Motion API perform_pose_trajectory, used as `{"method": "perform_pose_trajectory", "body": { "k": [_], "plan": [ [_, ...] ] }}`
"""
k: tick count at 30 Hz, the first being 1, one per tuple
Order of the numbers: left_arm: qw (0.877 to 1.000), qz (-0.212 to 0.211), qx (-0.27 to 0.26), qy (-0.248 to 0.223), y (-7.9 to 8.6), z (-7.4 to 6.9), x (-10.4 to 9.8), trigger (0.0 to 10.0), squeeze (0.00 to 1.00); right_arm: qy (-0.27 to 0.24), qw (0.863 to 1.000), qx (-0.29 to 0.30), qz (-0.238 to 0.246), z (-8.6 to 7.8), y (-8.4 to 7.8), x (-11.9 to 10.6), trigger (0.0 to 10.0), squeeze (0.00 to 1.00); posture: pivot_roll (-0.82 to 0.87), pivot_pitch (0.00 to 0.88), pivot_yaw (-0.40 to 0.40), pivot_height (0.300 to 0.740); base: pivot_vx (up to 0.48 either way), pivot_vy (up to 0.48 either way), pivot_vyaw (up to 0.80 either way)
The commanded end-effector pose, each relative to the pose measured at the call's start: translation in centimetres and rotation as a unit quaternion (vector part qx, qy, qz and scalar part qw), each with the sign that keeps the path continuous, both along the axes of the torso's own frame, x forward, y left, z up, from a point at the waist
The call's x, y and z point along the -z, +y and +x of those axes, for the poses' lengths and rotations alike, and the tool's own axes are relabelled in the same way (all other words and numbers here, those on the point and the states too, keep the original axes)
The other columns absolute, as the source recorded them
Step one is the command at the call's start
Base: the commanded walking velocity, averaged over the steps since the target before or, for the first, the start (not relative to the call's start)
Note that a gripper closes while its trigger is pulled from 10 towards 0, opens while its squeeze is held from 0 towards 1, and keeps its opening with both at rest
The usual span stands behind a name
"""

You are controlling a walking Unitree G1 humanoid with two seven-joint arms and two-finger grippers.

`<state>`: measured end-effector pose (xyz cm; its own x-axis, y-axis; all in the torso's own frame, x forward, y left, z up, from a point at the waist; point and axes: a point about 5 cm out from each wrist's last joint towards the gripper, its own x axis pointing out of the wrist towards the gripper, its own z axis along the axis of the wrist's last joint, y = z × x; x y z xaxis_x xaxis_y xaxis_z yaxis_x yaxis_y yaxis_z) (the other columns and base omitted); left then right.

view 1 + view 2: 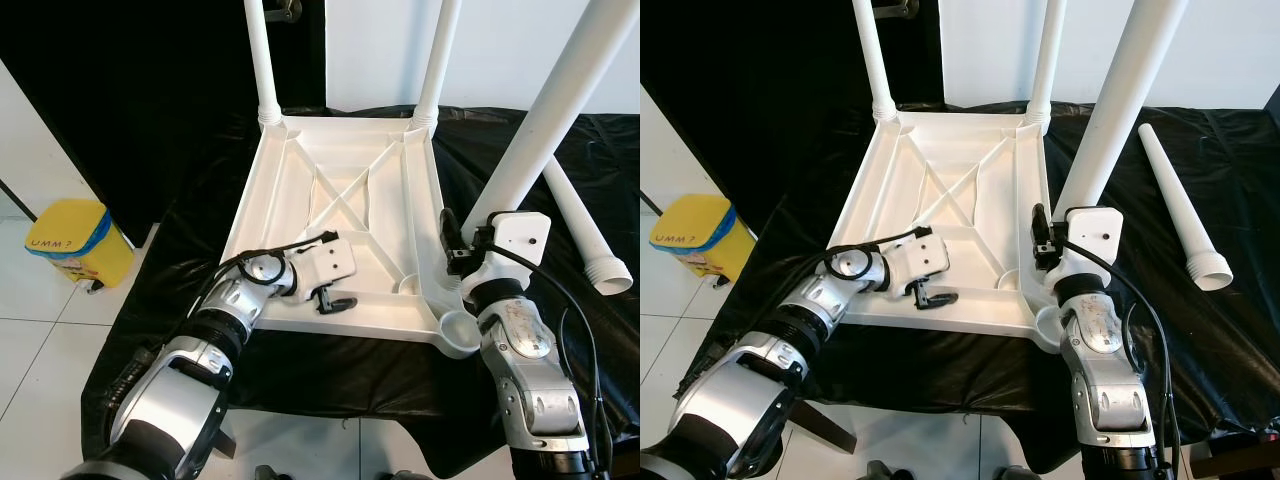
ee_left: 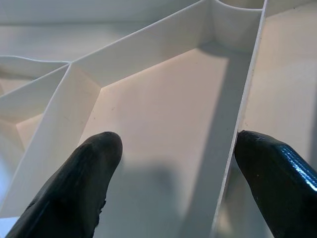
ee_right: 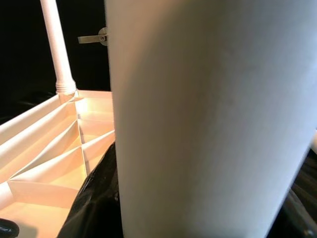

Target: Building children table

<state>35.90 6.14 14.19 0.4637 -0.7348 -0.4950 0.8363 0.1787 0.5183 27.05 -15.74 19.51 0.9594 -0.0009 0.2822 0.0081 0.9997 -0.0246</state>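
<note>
The white children's table [image 1: 330, 326] lies upside down on a black cloth. Two white legs [image 1: 260, 60] [image 1: 438, 60] stand in its far corners. My right gripper [image 1: 462, 245] is shut on a third white leg [image 1: 540, 120], held tilted beside the table's right rim; this leg [image 3: 208, 119] looms close in the right wrist view. The near right corner socket [image 1: 460, 332] is empty. My left gripper [image 1: 336, 302] is open at the near rim. Its fingers [image 2: 74, 193] straddle a thin white rib [image 2: 237, 148], not closed on it. A fourth leg [image 1: 585, 235] lies loose on the cloth to the right.
The black cloth [image 1: 400, 365] covers the work surface to its front edge. A yellow bin [image 1: 70, 240] stands on the tiled floor at the left. A black backdrop hangs behind at the left and a white wall at the right.
</note>
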Motion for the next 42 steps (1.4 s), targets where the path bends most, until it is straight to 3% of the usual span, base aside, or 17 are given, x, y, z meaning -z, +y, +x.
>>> {"method": "perform_pose_trajectory", "body": {
  "k": [1,9,13,15,17,19,21,23,25,28,42],
  "plan": [
    [0.973,-0.053,-0.163,-0.156,1.4,2.1,-1.8,10.0,0.0,-0.007,1.0,-0.004,0.003,0.1,0.3,-0.2,10.0,0.0,-0.22,0.088,0.027,0.74,0.0,0.0,0.0],
    [0.972,-0.063,-0.173,-0.148,1.9,2.3,-2.0,10.0,0.0,-0.002,1.0,-0.008,0.01,0.0,0.5,0.1,10.0,0.0,-0.22,0.083,0.035,0.74,0.0,0.0,0.0],
    [0.979,-0.128,-0.135,-0.089,1.2,0.5,-1.2,10.0,0.0,0.005,1.0,-0.006,0.008,-0.4,0.3,0.6,10.0,0.0,-0.23,0.081,0.038,0.74,0.0,0.0,0.0],
    [0.979,-0.139,-0.128,-0.08,1.1,0.1,-1.1,10.0,0.0,0.005,1.0,-0.005,0.007,-0.4,0.3,0.7,10.0,0.0,-0.23,0.081,0.038,0.74,0.0,0.0,0.0],
    [0.977,-0.178,-0.106,-0.055,0.6,-1.0,-1.1,10.0,0.0,0.006,1.0,-0.006,0.004,-0.5,0.2,0.8,10.0,0.0,-0.22,0.08,0.036,0.74,0.0,0.0,0.0],
    [0.977,-0.178,-0.106,-0.055,0.6,-1.0,-1.1,10.0,0.0,0.006,1.0,-0.006,0.004,-0.5,0.2,0.8,10.0,0.0,-0.22,0.08,0.036,0.74,0.0,0.0,0.0],
    [0.971,-0.221,-0.08,-0.034,0.1,-2.7,-1.3,10.0,0.0,0.005,1.0,-0.013,0.003,-0.8,0.2,0.9,10.0,0.0,-0.21,0.08,0.034,0.74,0.0,0.0,0.0],
    [0.971,-0.221,-0.08,-0.034,0.1,-2.7,-1.3,10.0,0.0,0.005,1.0,-0.013,0.003,-0.8,0.2,0.9,10.0,0.0,-0.21,0.08,0.034,0.74,0.0,0.0,0.0],
    [0.964,-0.261,-0.054,-0.015,-0.3,-4.7,-1.6,10.0,0.0,0.001,1.0,-0.024,0.003,-1.2,0.2,1.0,10.0,0.0,-0.21,0.08,0.029,0.74,0.0,0.0,0.0],
    [0.954,-0.295,-0.051,0.011,-0.7,-6.0,-1.5,10.0,0.0,-0.002,1.0,-0.028,0.002,-1.7,0.1,1.0,10.0,0.0,-0.21,0.081,0.027,0.74,0.0,0.0,0.0],
    [0.934,-0.347,-0.034,0.081,-0.9,-9.0,-2.0,10.0,0.0,0.012,1.0,-0.017,-0.005,-3.9,-0.6,1.8,10.0,0.0,-0.22,0.101,0.033,0.74,0.0,0.0,0.0]
  ]
}}
